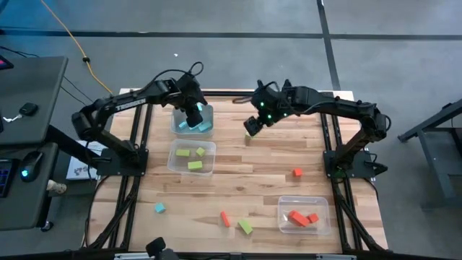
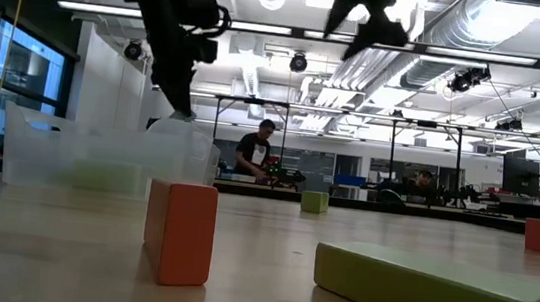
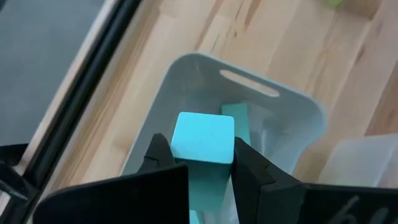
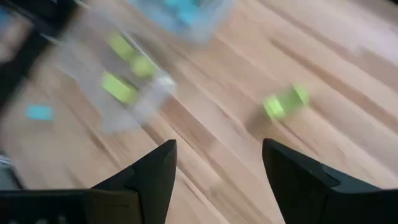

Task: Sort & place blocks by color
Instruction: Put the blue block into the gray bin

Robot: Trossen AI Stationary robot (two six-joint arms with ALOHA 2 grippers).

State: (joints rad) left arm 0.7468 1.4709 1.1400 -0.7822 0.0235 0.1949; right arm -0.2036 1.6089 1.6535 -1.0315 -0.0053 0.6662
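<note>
My left gripper [image 1: 195,115] hangs over the far clear bin [image 1: 182,128] and is shut on a cyan block [image 3: 203,138]. Another cyan block [image 3: 237,120] lies in that bin. My right gripper [image 1: 253,127] is open in the air right of that bin, above a loose green block [image 4: 285,102] on the wood. A second bin [image 1: 173,163] holds green blocks [image 1: 195,165]; a third bin [image 1: 283,217] near the right front holds red blocks [image 1: 299,218]. Loose on the table: a cyan block [image 1: 159,208], a red bar [image 1: 225,219], a green bar [image 1: 245,227] and a red cube [image 1: 297,172]. My left gripper pinches the cyan block by two opposite side faces [image 3: 180,146], one finger [image 3: 160,158] on each side, coming from above and pointing down. The block is lifted clear and sits level over the open bin [image 3: 186,68].
The table's far edge and the arms' frames stand close behind the far bin. In the low view the red bar [image 2: 179,232] and the green bar [image 2: 446,295] lie near the front edge. A person [image 2: 257,155] stands in the room beyond. Bare wood lies at the table's middle [image 1: 253,173].
</note>
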